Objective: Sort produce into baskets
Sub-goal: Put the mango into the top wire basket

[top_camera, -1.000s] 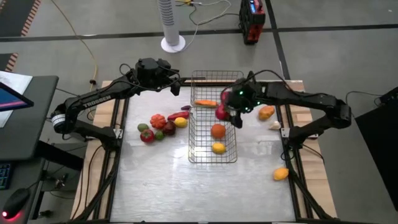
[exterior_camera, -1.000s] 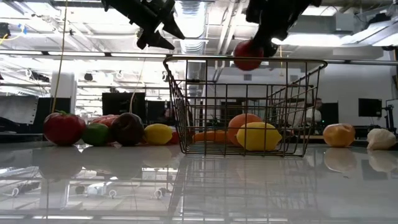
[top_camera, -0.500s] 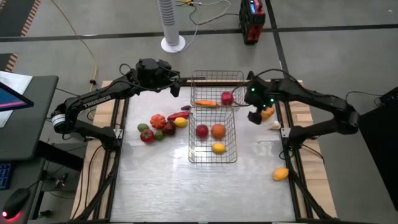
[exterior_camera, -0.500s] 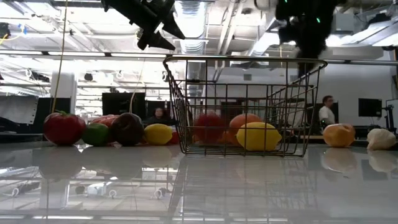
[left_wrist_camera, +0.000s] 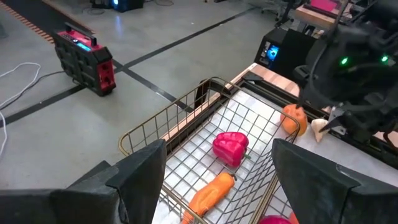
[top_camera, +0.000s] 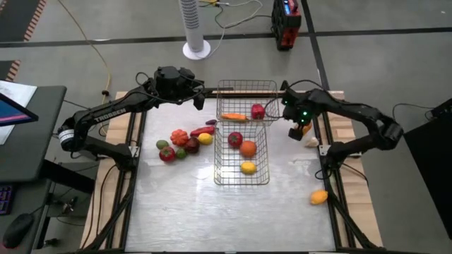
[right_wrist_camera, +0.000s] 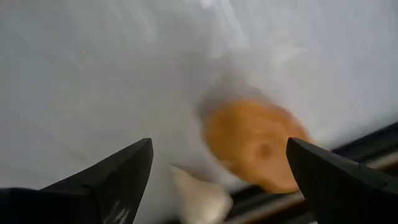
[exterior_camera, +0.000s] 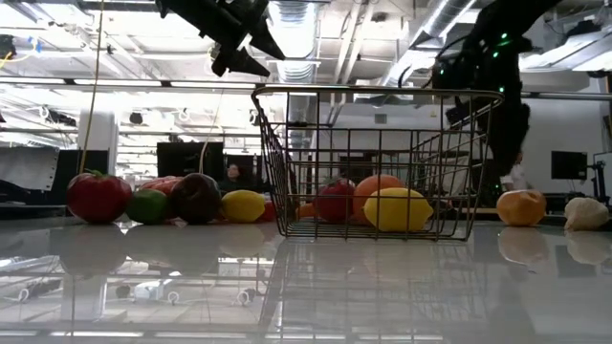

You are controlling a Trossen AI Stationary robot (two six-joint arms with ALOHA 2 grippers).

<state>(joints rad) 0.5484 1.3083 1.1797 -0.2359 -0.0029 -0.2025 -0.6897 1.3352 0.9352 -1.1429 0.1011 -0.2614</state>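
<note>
The right gripper (top_camera: pixel 294 129) hangs with its jaws spread wide and empty, just right of the far basket (top_camera: pixel 245 86) in the upper middle of the high view, over an orange fruit (right_wrist_camera: pixel 256 143) and a pale garlic-like piece (right_wrist_camera: pixel 198 198) near the table's right edge. The left gripper (top_camera: pixel 198 98) waits above the far basket's left rim, jaws also apart, holding nothing.

Sorting looks roughly a third done. The far basket holds a carrot (left_wrist_camera: pixel 211 191) and a red pepper (left_wrist_camera: pixel 231 148). The near basket (top_camera: pixel 242 180), centre frame, holds a red tomato-like piece (top_camera: pixel 234 139), an orange (top_camera: pixel 248 148) and a lemon (top_camera: pixel 248 168).

Left to sort: a cluster of red, green, yellow and dark pieces (top_camera: pixel 182 143) left of the baskets, the two pieces under the right gripper, and one orange-yellow piece (top_camera: pixel 319 197) at lower right on the table (top_camera: pixel 176 212).
</note>
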